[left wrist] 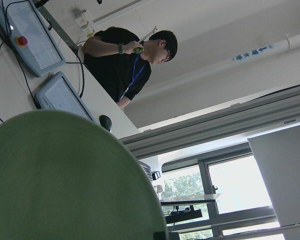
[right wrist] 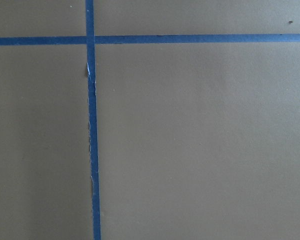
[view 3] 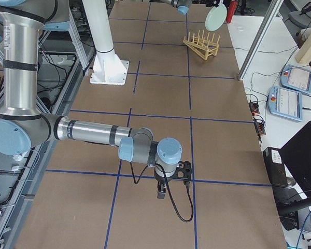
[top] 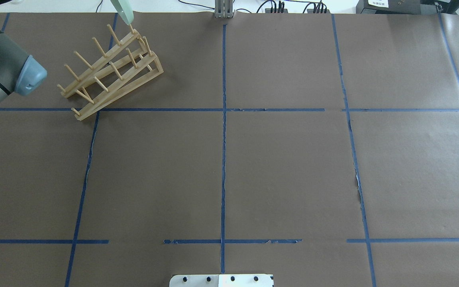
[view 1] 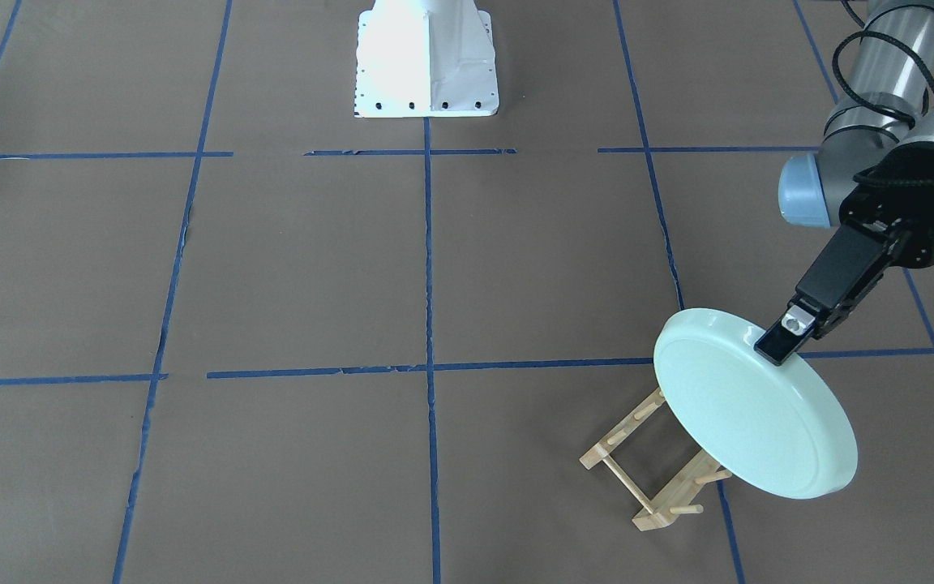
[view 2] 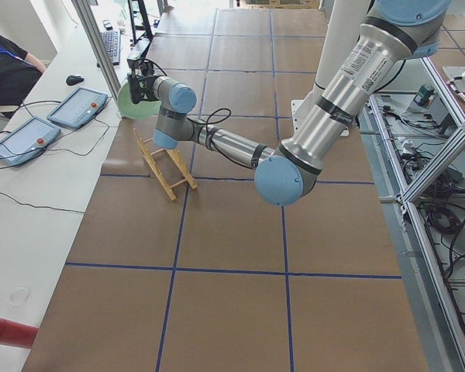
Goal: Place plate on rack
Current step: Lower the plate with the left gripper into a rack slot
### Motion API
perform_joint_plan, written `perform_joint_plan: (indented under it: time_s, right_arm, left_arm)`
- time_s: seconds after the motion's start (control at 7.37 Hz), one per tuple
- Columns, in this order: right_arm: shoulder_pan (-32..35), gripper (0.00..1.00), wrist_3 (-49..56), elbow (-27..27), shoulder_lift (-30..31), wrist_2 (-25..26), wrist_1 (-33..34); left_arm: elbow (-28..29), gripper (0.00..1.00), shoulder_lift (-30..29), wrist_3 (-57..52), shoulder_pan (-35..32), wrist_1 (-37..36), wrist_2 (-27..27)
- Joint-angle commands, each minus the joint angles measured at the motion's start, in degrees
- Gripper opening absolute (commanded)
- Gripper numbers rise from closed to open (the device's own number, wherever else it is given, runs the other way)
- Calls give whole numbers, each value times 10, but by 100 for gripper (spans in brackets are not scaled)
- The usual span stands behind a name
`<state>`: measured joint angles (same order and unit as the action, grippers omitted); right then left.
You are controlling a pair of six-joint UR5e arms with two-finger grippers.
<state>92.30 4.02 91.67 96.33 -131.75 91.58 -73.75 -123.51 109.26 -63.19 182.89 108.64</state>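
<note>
Front-facing exterior, lower right of frame.

- One plate (view 1: 751, 405): in the air, tilted nearly on edge, over the rack (view 1: 652, 470). Contact with the pegs (view 1: 684, 509) cannot be told.
- One left gripper (view 1: 775, 350): pinching the plate's upper rim, probably so the disc hangs edge-down and can slip between pegs.
- One rack: standing on the table (view 1: 313, 268), with two rails (view 1: 682, 487) and upright pegs. The plate hides part of it, so the pegs go uncounted.
- One right gripper (view 3: 161, 193): lower centre of the right exterior view, low over the table and well apart from the rack, likely parked clear. Its fingers are spread wide.
</note>
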Motion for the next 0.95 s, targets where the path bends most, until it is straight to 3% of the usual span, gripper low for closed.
perform_joint_plan:
  time_s: [0.0, 0.81]
  right_arm:
    - [1, 100, -1, 0, 0, 0, 0]
    - [0, 100, -1, 0, 0, 0, 0]
  left_arm:
    - [23, 0, -1, 0, 10, 5, -9]
    - [61, 0, -8, 0, 30, 12, -30]
